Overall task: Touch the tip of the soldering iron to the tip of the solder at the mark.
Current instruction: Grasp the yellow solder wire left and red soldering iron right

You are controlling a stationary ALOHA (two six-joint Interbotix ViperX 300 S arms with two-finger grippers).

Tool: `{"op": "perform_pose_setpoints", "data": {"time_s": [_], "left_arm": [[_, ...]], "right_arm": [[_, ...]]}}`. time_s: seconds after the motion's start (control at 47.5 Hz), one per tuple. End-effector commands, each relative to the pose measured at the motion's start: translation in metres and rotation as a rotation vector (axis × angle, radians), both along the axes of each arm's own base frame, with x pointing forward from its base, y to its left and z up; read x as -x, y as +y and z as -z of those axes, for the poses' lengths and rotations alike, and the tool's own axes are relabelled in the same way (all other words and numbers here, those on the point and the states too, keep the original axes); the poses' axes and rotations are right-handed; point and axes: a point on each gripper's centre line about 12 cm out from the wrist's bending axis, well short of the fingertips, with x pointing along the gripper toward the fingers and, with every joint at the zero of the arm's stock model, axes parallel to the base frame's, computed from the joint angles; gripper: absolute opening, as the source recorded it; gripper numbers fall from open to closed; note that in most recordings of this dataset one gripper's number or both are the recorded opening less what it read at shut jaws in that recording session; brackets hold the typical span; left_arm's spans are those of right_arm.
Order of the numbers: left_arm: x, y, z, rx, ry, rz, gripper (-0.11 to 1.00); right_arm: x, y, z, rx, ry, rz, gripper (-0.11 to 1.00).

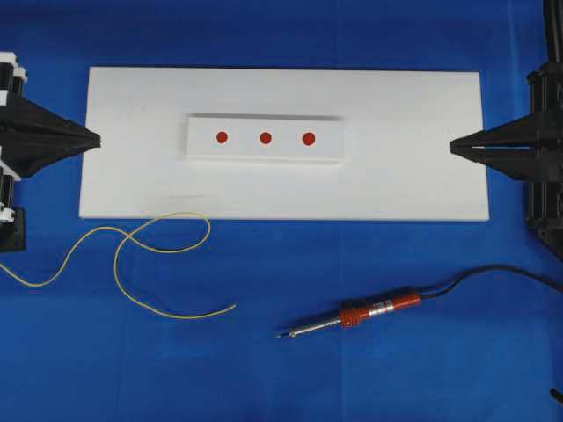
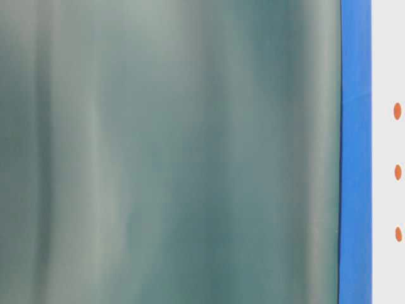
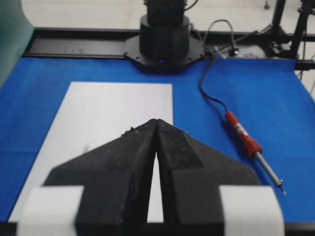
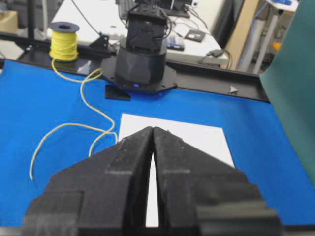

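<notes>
Work on the task is not yet beginning, by the look of it. Neither tool is being held: the left gripper point(image 1: 95, 139) and the right gripper point(image 1: 454, 145) are both sitting with fingers pressed together on nothing, at opposite short edges of the white board point(image 1: 413, 176). The soldering iron point(image 1: 352, 316) is lying on the blue mat point(image 1: 264, 369) beyond the board's near right corner; the solder point(image 1: 163, 251) is curling off the near left corner. Picking up both and meeting at a red mark point(image 1: 265, 137) is remaining. Which mark is meant is not showing, and the table-level view is being almost wholly blocked by a blurred green sheet point(image 2: 171, 152).
</notes>
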Motion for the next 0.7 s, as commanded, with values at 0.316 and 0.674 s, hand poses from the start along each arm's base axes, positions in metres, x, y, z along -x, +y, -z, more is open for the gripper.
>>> {"op": "perform_pose_setpoints", "data": {"time_s": [0.316,0.674], "left_arm": [[-0.01,-0.032,0.008,0.045,0.073,0.156,0.0],[-0.019,-0.071,0.036,0.067,0.16,0.314,0.04]], "right_arm": [[-0.018,0.02,0.006,-0.124,0.101,-0.096,-0.06],[-0.032,0.071,0.037,-0.205,0.226,-0.287,0.28]]}}
